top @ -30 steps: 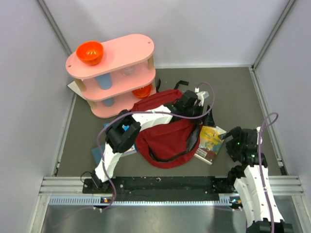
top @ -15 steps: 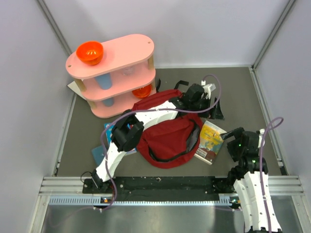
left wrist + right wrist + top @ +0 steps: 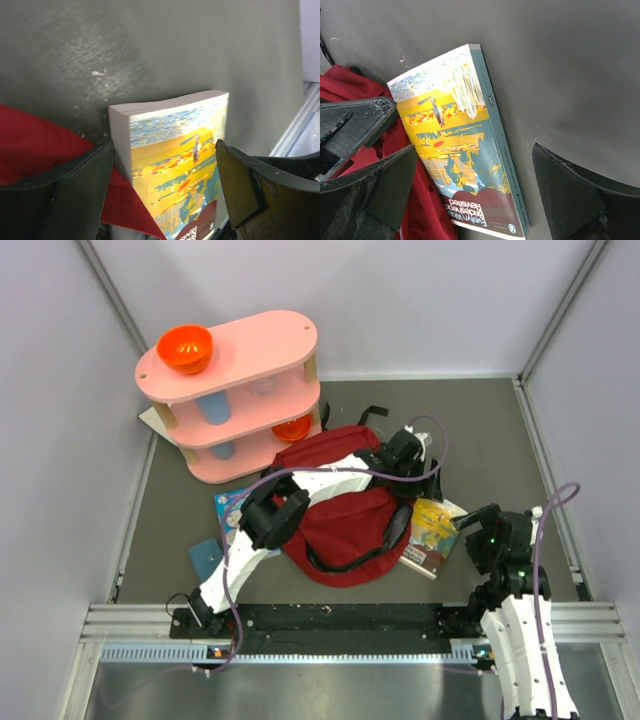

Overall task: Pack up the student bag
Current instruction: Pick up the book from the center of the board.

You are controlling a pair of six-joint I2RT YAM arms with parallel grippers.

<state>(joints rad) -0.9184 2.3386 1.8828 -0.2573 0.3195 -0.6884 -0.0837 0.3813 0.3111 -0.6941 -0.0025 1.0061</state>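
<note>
We see the left claw and right claw both spread wide and empty above the book, which lies on the surface against the bag.

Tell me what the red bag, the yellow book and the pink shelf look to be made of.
Student bag: matte woven fabric, ribbed weave visible.
Book: paperback, smooth printed card cover over a pale paper page block.
Pink shelf: smooth matte boards, probably painted wood, possibly plastic.
</note>
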